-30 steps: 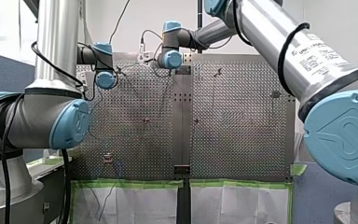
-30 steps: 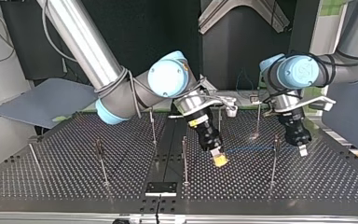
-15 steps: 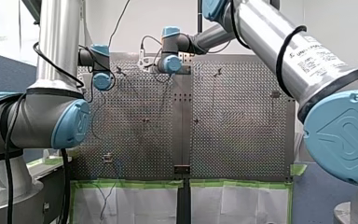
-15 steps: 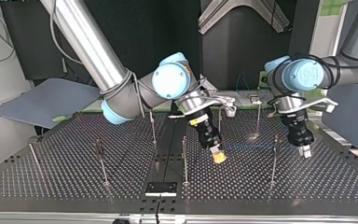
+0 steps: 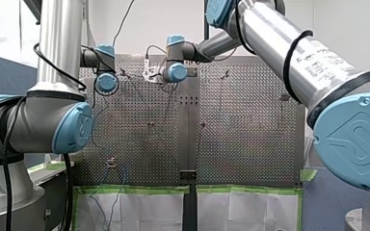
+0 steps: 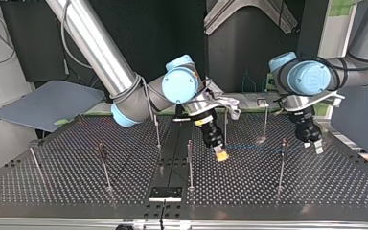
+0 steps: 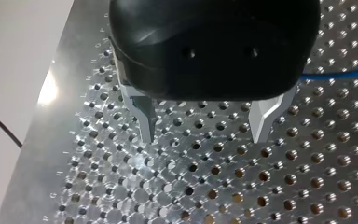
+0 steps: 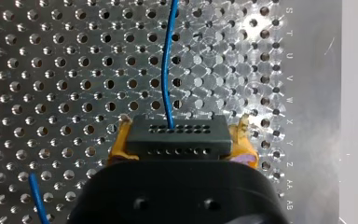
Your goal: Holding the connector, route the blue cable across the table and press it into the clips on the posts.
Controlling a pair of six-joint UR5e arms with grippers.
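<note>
Connector (image 8: pixel 175 135) inside right end effector (image 8: pixel 182 140)

Perforated metal table (image 6: pixel 52 182): thin upright posts (image 6: pixel 190 165) spread across; black plate (image 6: pixel 165 193), lower centre of top view.

My left gripper (image 7: pixel 205 122): black housing, two bare metal fingers (image 7: pixel 145 119) spread wide with nothing between them, tips pointing at the perforated table (image 7: pixel 223 186); contact with it cannot be told. A blue cable (image 7: pixel 340 73) emerges from behind the gripper's housing on one side and runs off over the holes, clear of both fingers. On the gripper's other side the table ends in a plain margin with engraved letters, then a white surface (image 7: pixel 14 56) crossed by a thin dark wire (image 7: pixel 0 127).
</note>
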